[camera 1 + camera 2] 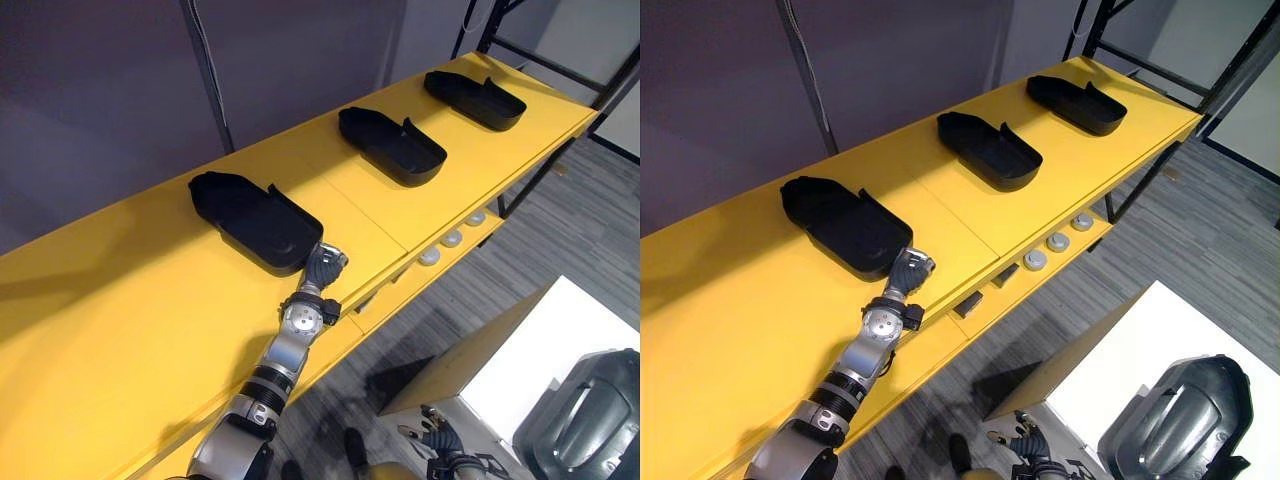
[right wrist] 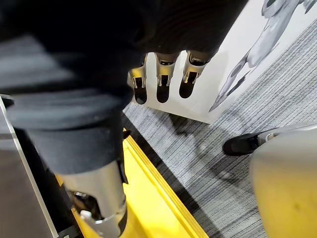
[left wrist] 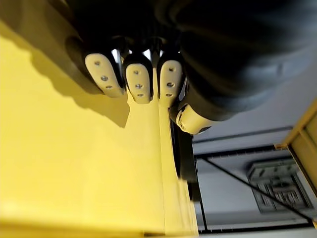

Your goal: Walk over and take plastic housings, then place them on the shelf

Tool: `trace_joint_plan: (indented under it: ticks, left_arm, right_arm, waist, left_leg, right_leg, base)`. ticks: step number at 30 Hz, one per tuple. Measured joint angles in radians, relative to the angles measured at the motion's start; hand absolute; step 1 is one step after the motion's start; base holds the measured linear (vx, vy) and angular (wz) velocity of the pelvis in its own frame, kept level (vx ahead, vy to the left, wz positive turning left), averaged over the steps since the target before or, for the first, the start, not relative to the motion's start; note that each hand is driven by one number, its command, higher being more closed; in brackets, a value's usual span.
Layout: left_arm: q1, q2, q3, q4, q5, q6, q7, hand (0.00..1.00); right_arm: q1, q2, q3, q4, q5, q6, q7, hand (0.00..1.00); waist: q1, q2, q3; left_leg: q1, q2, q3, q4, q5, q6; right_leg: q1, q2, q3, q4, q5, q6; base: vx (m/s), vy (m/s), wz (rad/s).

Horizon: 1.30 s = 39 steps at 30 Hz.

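Three black plastic housings lie in a row on the yellow shelf (image 1: 120, 330): the nearest housing (image 1: 255, 220), a middle one (image 1: 392, 145) and a far one (image 1: 474, 98). My left hand (image 1: 322, 266) reaches over the shelf's front edge to the near end of the nearest housing (image 3: 124, 25). Its straight fingers (image 3: 139, 83) press their pale tips against the housing's wall, with the thumb (image 3: 192, 119) beside them. My right hand (image 1: 1026, 440) hangs low by the white box, and its fingers (image 2: 162, 79) are relaxed and hold nothing.
A lower yellow shelf board carries round white parts (image 1: 452, 238) and small dark blocks (image 1: 968, 303). A white box (image 1: 560, 350) at the lower right bears a grey-black housing (image 1: 585, 420). Black frame posts (image 1: 560, 120) stand at the shelf's far end. Grey carpet (image 1: 590, 230) lies between.
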Motion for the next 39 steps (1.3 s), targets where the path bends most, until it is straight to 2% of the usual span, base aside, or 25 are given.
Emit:
trace_joint_plan:
  ticks: [9, 15, 20, 23, 27, 28, 30, 33, 35, 36, 39]
  left_arm:
    - [-0.001, 0.002, 0.054, 0.000, 0.005, 0.003, 0.012, 1.00]
    - [0.011, 0.002, 0.022, -0.028, -0.017, 0.006, 0.011, 1.00]
    - [0.082, 0.002, -0.074, -0.275, -0.051, -0.003, -0.007, 1.00]
    - [0.124, 0.003, -0.132, -0.514, -0.058, -0.030, -0.042, 1.00]
    - [0.184, 0.011, -0.141, -0.787, -0.118, -0.112, -0.073, 1.00]
    - [0.208, 0.020, -0.132, -0.869, -0.137, -0.134, -0.079, 1.00]
    - [0.254, 0.033, -0.091, -0.974, -0.177, -0.173, -0.080, 1.00]
    - [0.359, 0.039, 0.054, -1.089, -0.234, -0.220, -0.072, 1.00]
    - [0.475, 0.038, 0.216, -1.151, -0.296, -0.241, -0.046, 1.00]
    - [0.501, 0.035, 0.257, -1.156, -0.307, -0.246, -0.037, 1.00]
    - [0.645, -0.004, 0.469, -1.161, -0.353, -0.259, 0.020, 1.00]
  right_arm:
    - [0.000, 0.000, 0.000, 0.000, 0.000, 0.000, 0.000, 0.00]
    - [-0.001, 0.000, 0.000, 0.002, 0.000, 0.000, 0.000, 0.00]
    - [-0.001, -0.001, 0.000, 0.010, 0.001, 0.000, -0.001, 0.00]
    - [0.003, -0.001, 0.000, 0.015, 0.001, 0.000, -0.001, 0.00]
    - [0.012, -0.007, -0.001, 0.041, 0.002, 0.000, 0.000, 0.00]
    - [0.017, -0.008, -0.002, 0.050, 0.008, 0.000, 0.001, 0.00]
    - [0.017, -0.009, -0.002, 0.060, 0.017, 0.000, 0.001, 0.00]
    - [0.011, -0.008, -0.002, 0.072, 0.017, 0.000, 0.000, 0.00]
    - [0.012, -0.004, -0.002, 0.071, 0.017, 0.000, -0.005, 0.00]
    - [0.010, -0.004, -0.002, 0.071, 0.017, 0.000, -0.007, 0.00]
    - [0.011, 0.003, -0.002, 0.051, 0.017, 0.000, -0.012, 0.00]
  waist:
    - [0.000, 0.001, 0.001]
    - [0.001, 0.003, 0.002]
    - [0.012, 0.004, 0.002]
    - [0.028, 0.009, 0.002]
    - [0.046, 0.026, -0.002]
    - [0.060, 0.033, -0.005]
    - [0.071, 0.037, -0.008]
    - [0.095, 0.038, -0.009]
    - [0.115, 0.038, -0.009]
    - [0.118, 0.037, -0.009]
    - [0.141, 0.035, -0.012]
  left_leg:
    - [0.004, 0.001, -0.005, 0.000, 0.000, 0.000]
    - [0.005, -0.001, -0.027, -0.001, 0.005, 0.006]
    - [0.004, -0.005, -0.042, -0.001, 0.007, 0.010]
    - [0.008, -0.008, -0.060, 0.003, 0.008, 0.011]
    - [0.008, -0.013, -0.104, 0.011, 0.010, 0.014]
    - [0.009, -0.013, -0.120, 0.013, 0.011, 0.015]
    - [0.013, -0.016, -0.151, 0.014, 0.013, 0.015]
    - [0.026, -0.021, -0.205, 0.012, 0.017, 0.012]
    - [0.030, -0.028, -0.248, 0.011, 0.026, 0.016]
    - [0.031, -0.030, -0.255, 0.012, 0.026, 0.015]
    - [0.036, -0.040, -0.283, 0.016, 0.024, 0.017]
  right_leg:
    - [0.008, 0.001, -0.006, -0.003, 0.000, 0.000]
    - [0.017, -0.002, -0.030, -0.005, 0.000, 0.000]
    - [0.023, -0.009, -0.045, -0.005, 0.000, 0.000]
    - [0.035, -0.014, -0.055, -0.002, -0.005, 0.004]
    - [0.052, -0.023, -0.099, 0.006, -0.019, 0.004]
    - [0.053, -0.025, -0.115, 0.025, -0.033, 0.001]
    - [0.063, -0.029, -0.147, 0.043, -0.049, -0.001]
    - [0.085, -0.039, -0.207, 0.075, -0.080, 0.001]
    - [0.089, -0.051, -0.249, 0.107, -0.105, 0.004]
    - [0.092, -0.054, -0.258, 0.111, -0.109, 0.004]
    - [0.106, -0.069, -0.293, 0.134, -0.130, 0.012]
  base:
    - [0.00, 0.000, 0.00]
    - [0.00, -0.003, 0.10]
    - [0.00, 0.002, 0.10]
    - [0.00, 0.005, 0.16]
    - [0.00, -0.003, 0.34]
    - [0.00, -0.005, 0.47]
    - [0.00, -0.005, 0.51]
    - [-0.01, -0.003, 0.59]
    - [0.01, 0.003, 0.56]
    - [0.01, 0.006, 0.45]
    - [0.02, 0.018, 0.32]
